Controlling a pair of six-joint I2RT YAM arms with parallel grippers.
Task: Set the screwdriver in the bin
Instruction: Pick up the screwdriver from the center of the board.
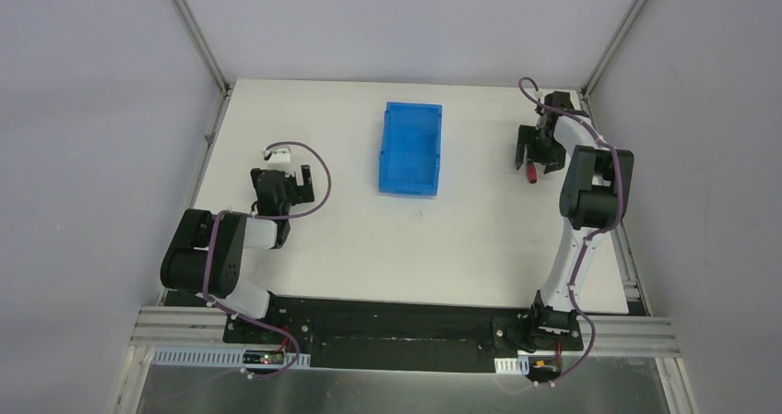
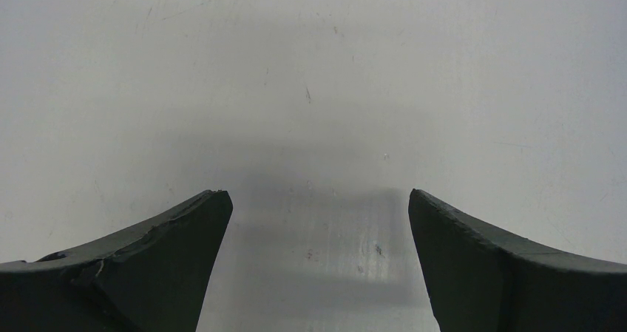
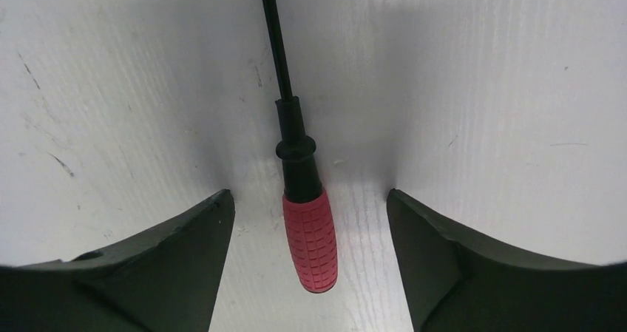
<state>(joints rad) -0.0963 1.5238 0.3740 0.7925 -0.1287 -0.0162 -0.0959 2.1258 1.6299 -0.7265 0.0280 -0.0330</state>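
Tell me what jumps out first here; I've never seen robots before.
The bright blue bin sits empty in the middle of the white table, toward its far edge. To its right, the red-handled screwdriver lies flat between the open fingers of the right gripper, not yet gripped.

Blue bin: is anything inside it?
Nothing shows inside the bright blue rectangular plastic bin, only its bare floor; its near wall may hide a strip. The small red-handled screwdriver lies outside it, on the white table, between the fingers of the open right gripper.
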